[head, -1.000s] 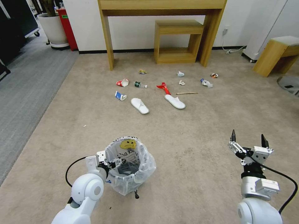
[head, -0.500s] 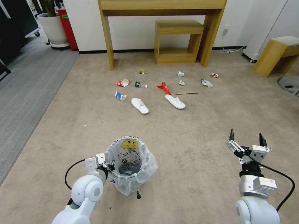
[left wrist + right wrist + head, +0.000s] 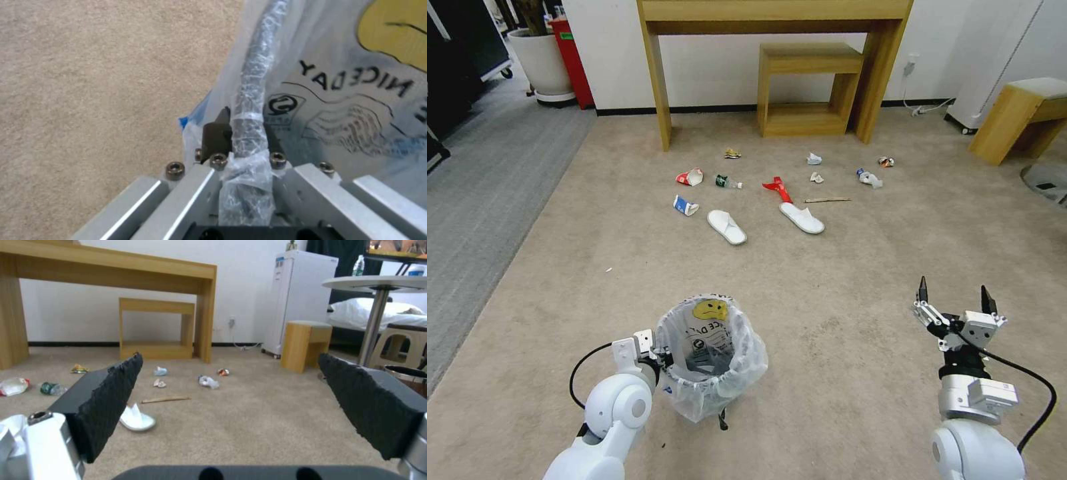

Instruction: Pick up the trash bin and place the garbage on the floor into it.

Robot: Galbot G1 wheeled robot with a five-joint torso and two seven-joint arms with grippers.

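While the left gripper (image 3: pixel 242 140) pinched only the bag-wrapped rim of the trash bin (image 3: pixel 712 363) at its nine o'clock, the liner could slip, perhaps tipping it. The right gripper (image 3: pixel 955 300) gaped empty; the garbage (image 3: pixel 726 227) lay toward twelve o'clock.

The left arm is reaching forward low on the robot's left side, its white rounded wrist housing leading to the left gripper (image 3: pixel 662 357), whose jaws are clamping tight on the plastic-wrapped rim of the trash bin (image 3: pixel 710 363). In the left wrist view the left gripper's dark fingers (image 3: pixel 217 137) are pinching that rim from both sides. Over on the right, the right arm is held out ahead and raised, wrist upright, with the right gripper (image 3: pixel 954 301) spread wide, black fingertips pointing up and forward, gripping nothing.
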